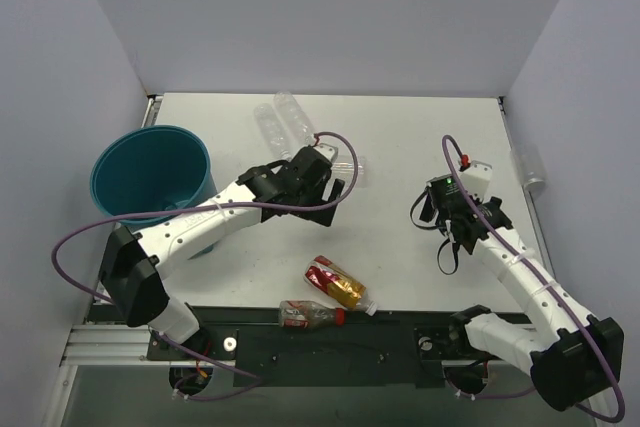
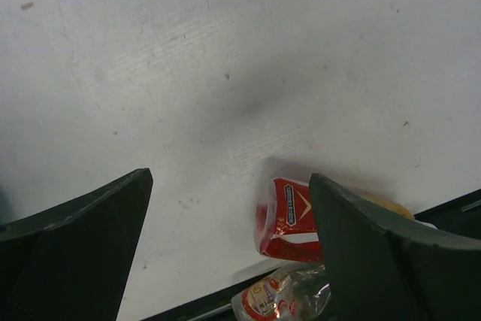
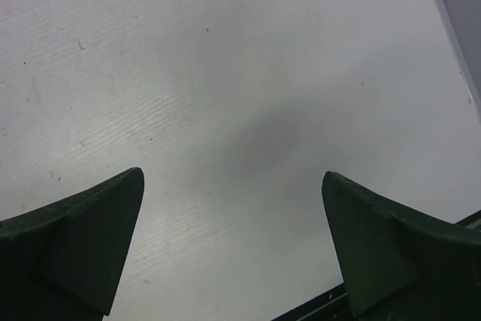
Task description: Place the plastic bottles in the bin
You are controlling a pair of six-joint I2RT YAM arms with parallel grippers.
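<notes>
The teal bin [image 1: 150,167] stands at the left. Two clear bottles [image 1: 280,117] lie at the back centre. Another clear bottle [image 1: 352,169] lies just right of my left gripper [image 1: 325,202], which is open and empty above the table. A crushed red and gold bottle [image 1: 338,282] lies in front of it and shows in the left wrist view [image 2: 289,219], partly behind the right finger. A second crushed bottle [image 1: 310,314] lies at the table's front edge [image 2: 282,295]. My right gripper [image 1: 455,239] is open and empty over bare table [image 3: 233,178].
One more clear bottle [image 1: 528,169] lies against the right wall. A black rail [image 1: 400,332] runs along the table's near edge. Grey walls close in the left, back and right sides.
</notes>
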